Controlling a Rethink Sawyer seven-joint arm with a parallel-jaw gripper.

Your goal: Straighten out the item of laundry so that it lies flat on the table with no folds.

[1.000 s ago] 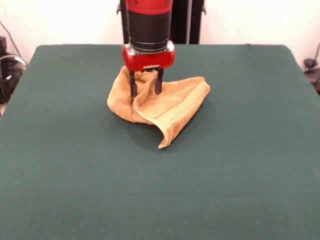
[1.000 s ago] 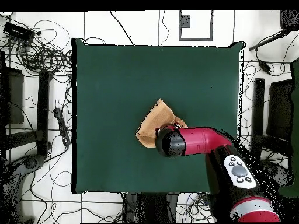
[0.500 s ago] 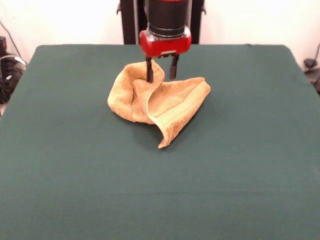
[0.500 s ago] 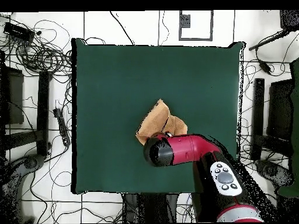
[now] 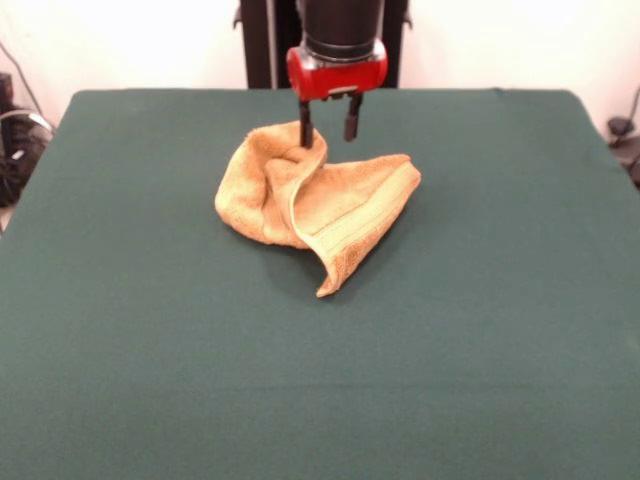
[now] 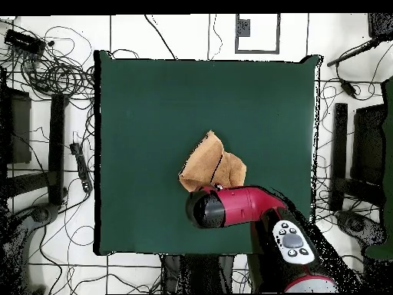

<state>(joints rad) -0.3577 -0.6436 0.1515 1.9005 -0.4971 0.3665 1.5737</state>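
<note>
The golden-orange towel (image 5: 320,205) lies crumpled in a folded heap on the far middle of the green table (image 5: 150,350), with one ribbed band showing along a raised fold. My gripper (image 5: 328,135) hangs just above the towel's far edge, its fingers apart with nothing between them. One fingertip (image 5: 305,140) is right at the towel's top fold. In the overhead view the towel (image 6: 211,163) lies near the table's (image 6: 153,100) middle, and the arm's red and black wrist (image 6: 219,208) covers the gripper.
The robot's pedestal (image 5: 270,40) stands beyond the table's far edge. In the overhead view, cables (image 6: 54,69) and black stands (image 6: 57,146) lie on the floor around the table.
My gripper has risen and moved toward the table's far side, from inside the towel's folds to its far edge. The towel's far fold stands a little higher.
</note>
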